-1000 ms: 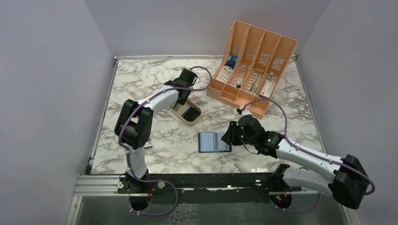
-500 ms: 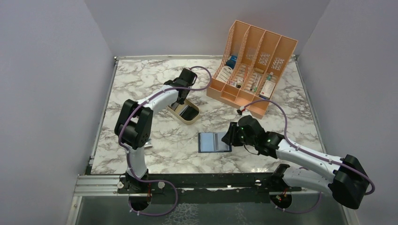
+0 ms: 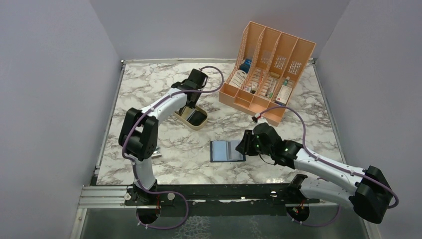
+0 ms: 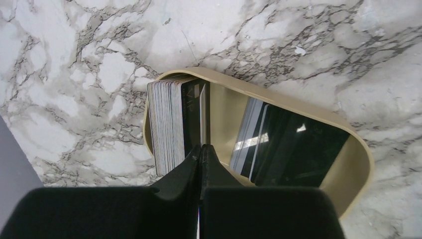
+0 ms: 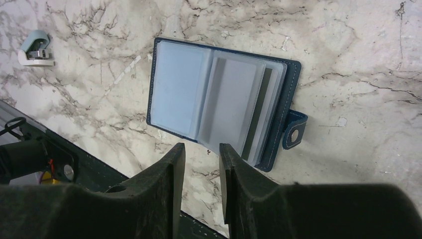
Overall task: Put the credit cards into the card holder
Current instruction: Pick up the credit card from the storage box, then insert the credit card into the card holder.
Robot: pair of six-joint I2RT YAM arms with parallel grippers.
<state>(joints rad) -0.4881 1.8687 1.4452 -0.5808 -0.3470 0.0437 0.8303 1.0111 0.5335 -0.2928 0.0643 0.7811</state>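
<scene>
The gold tin (image 4: 278, 97) holds a stack of credit cards (image 4: 166, 124) standing on edge at its left end, and darker cards (image 4: 298, 149) leaning at its right. My left gripper (image 4: 201, 149) reaches into the tin and is shut on one thin pale card (image 4: 204, 117) just right of the stack. In the top view the left gripper (image 3: 186, 105) is over the tin (image 3: 199, 122). The navy card holder (image 5: 219, 102) lies open and flat, showing its grey-clear sleeves. My right gripper (image 5: 201, 149) is open and empty just off its near edge, and it shows at the holder's right side in the top view (image 3: 242, 145).
A peach slotted file rack (image 3: 268, 69) with small items stands at the back right. A small pale-blue clip (image 5: 35, 47) lies on the marble left of the card holder. The table's near edge and black rail (image 5: 30, 159) are close under the right gripper.
My left arm has shifted slightly left and back, and the gold tin has slid a little left with it. The right arm and the card holder have not moved.
</scene>
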